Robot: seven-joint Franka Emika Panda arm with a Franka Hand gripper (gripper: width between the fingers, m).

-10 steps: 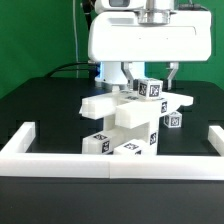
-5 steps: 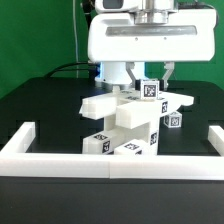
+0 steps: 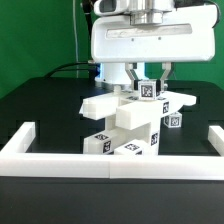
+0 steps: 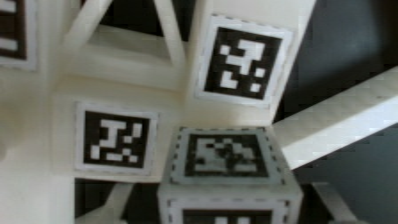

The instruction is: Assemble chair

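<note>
White chair (image 3: 122,118): blocky tagged parts stacked mid-table, slab and frame pieces lying across each other
Small cube: on top of the stack, tag on its face
Gripper (image 3: 151,82): over the cube top, jaws closed on it, one finger at 9 o'clock and one at 3 o'clock of it; holding the cube
Rail (image 3: 110,160): 6 o'clock of chair, apart
Table (image 3: 40,105): black

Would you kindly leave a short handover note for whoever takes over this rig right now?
The gripper is closed on the small tagged cube, a finger on either side, gripping it.
The chair stands partly stacked mid-table behind the white rail.
Done: several parts stacked. Left: deal with that cube, then finish the assembly.
</note>
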